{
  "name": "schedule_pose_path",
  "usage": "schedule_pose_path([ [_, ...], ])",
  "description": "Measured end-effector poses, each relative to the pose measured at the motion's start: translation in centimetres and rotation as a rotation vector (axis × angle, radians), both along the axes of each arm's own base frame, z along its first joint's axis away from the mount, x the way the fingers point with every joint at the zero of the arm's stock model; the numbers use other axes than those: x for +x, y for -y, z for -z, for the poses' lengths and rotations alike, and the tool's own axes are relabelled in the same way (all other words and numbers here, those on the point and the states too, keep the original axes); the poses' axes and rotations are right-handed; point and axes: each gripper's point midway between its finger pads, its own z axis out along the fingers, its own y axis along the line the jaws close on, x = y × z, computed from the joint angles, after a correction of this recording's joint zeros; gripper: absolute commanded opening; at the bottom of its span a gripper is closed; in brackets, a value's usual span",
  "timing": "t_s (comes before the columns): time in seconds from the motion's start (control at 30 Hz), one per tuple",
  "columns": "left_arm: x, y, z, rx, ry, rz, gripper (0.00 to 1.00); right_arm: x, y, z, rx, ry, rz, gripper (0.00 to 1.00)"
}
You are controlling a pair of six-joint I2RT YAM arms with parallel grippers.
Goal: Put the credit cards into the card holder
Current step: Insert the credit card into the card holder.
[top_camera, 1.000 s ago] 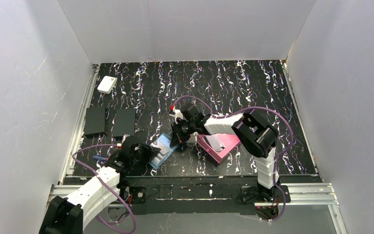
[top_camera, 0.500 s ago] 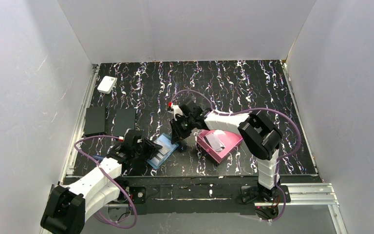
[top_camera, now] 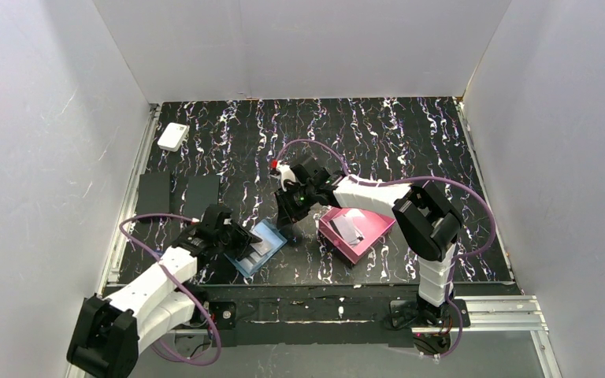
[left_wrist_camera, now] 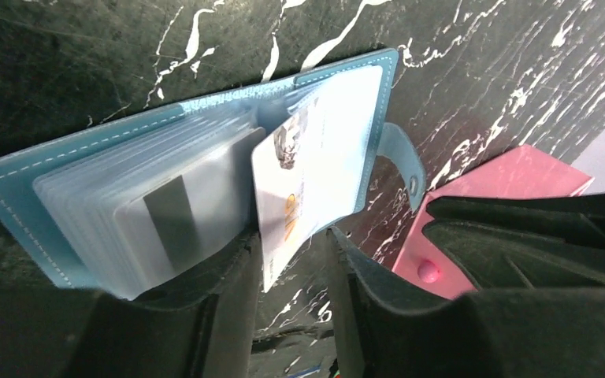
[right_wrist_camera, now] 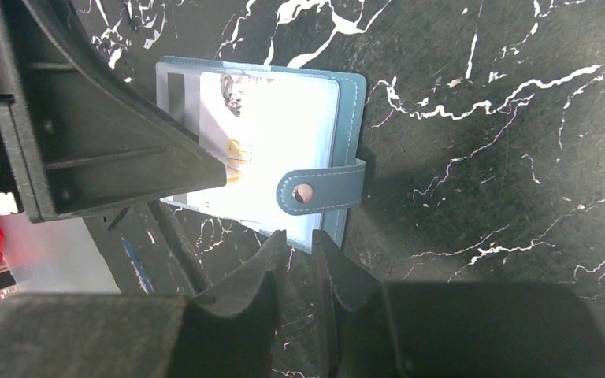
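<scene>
The black marbled table point(top_camera: 410, 134) fills the middle of the top view. A pink tray point(top_camera: 374, 228) lies right of centre, with a grey-white card point(top_camera: 348, 230) resting on it. Two black slabs point(top_camera: 154, 193) point(top_camera: 202, 195) lie side by side at centre left, and a small white box point(top_camera: 172, 136) sits at upper left.

The card holder point(top_camera: 256, 248) lies open and flat on the table at lower centre, just left of the tray. In the left wrist view its clear pockets hold a grey-striped card point(left_wrist_camera: 169, 224), and a white card point(left_wrist_camera: 307, 173) with gold lettering lies over the right-hand page. The snap tab point(right_wrist_camera: 315, 189) projects from the holder's right edge.

The left gripper point(left_wrist_camera: 291, 236) sits at the holder's near edge with jaws partly apart. The white card's lower corner lies in the gap; whether a finger touches it cannot be told. The right gripper point(right_wrist_camera: 298, 236) sits just below the snap tab with jaws slightly apart and nothing between them.
</scene>
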Motion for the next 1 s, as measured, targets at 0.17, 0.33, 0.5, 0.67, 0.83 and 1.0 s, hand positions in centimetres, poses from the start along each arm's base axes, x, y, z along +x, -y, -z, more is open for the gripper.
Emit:
schedule_pose_path([
  [0.17, 0.6, 0.4, 0.7, 0.042, -0.063, 0.030, 0.28, -0.3, 0.3, 0.5, -0.008, -0.019, 0.011, 0.21],
  [0.33, 1.5, 1.1, 1.6, 0.125, -0.140, 0.115, 0.46, -0.7, 0.4, 1.0, -0.008, -0.047, 0.026, 0.18],
  [0.5, 0.4, 0.0, 0.2, 0.157, -0.086, 0.141, 0.31, -0.8, 0.3, 0.9, 0.002, -0.054, 0.026, 0.22],
  [0.67, 0.2, 0.2, 2.1, 0.166, -0.128, 0.157, 0.40, -2.5, 0.6, 1.9, 0.039, -0.152, 0.069, 0.29],
  [0.83, 0.5, 0.4, 1.4, 0.169, -0.106, 0.185, 0.50, -3.1, 0.5, 1.6, 0.056, -0.170, 0.077, 0.29],
  [1.0, -0.3, -0.8, -0.1, 0.216, -0.081, 0.207, 0.61, -3.4, 0.0, 0.9, 0.076, -0.167, 0.073, 0.29],
])
